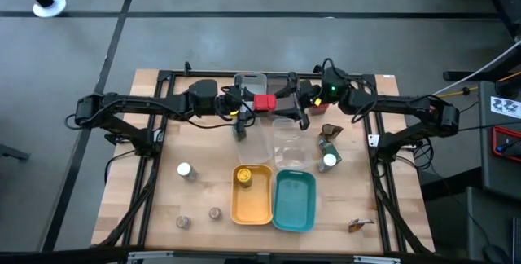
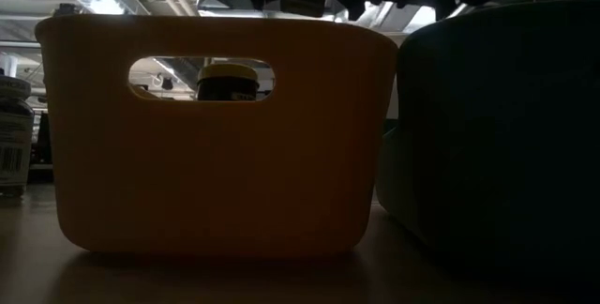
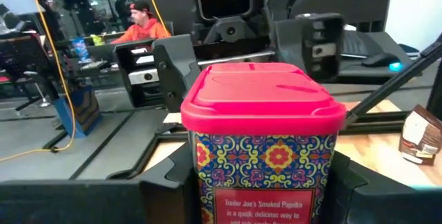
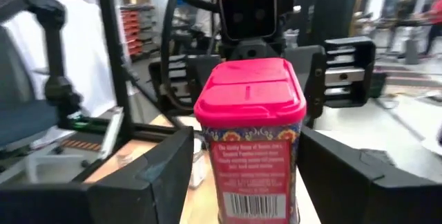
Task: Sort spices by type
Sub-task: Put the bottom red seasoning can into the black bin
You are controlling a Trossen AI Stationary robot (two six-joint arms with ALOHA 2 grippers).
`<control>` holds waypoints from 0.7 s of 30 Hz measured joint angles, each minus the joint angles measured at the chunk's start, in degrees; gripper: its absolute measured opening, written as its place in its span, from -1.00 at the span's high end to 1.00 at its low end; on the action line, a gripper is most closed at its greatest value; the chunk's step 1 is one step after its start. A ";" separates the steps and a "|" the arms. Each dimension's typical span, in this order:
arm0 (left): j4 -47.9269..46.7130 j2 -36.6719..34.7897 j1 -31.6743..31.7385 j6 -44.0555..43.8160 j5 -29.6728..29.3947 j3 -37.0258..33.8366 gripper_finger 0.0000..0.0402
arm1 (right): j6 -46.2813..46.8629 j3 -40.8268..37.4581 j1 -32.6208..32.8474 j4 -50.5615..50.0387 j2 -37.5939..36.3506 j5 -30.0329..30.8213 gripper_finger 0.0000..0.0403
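Note:
A red boxy spice tin (image 1: 264,101) with a pink-red lid (image 3: 262,96) hangs upright above the table's far middle, between my two grippers. My left gripper (image 1: 247,104) comes level from the left and is shut on it. My right gripper (image 1: 282,101) comes level from the right and is open. Its fingers (image 4: 155,175) stand on either side of the tin (image 4: 252,148) with narrow gaps. Other spices stand on the table: two white-lidded jars and two small brown ones (image 1: 183,222). A yellow-lidded jar (image 1: 243,177) stands in the yellow tray (image 1: 254,207). My left gripper pinches the tin's two opposite side walls (image 3: 202,172) below the lid between its two fingers. The fingers come level from the table's left. The tin stands upright in the hold, lifted clear of the table.
A teal tray (image 1: 295,203) stands beside the yellow one at the near middle, a clear tray (image 1: 281,146) behind them and a grey tray (image 1: 251,80) at the far edge. Brown packets lie at right (image 1: 330,131) and near right (image 1: 356,226).

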 joint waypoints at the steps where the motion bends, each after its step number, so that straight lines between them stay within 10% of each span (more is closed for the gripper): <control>1: 0.20 0.00 0.00 0.00 0.04 0.00 0.18 | -1.09 0.00 0.60 0.05 0.00 1.23 -0.21; 21: 0.48 0.96 -0.03 0.79 0.36 0.04 0.18 | -6.59 -0.11 3.45 1.59 0.28 7.52 0.08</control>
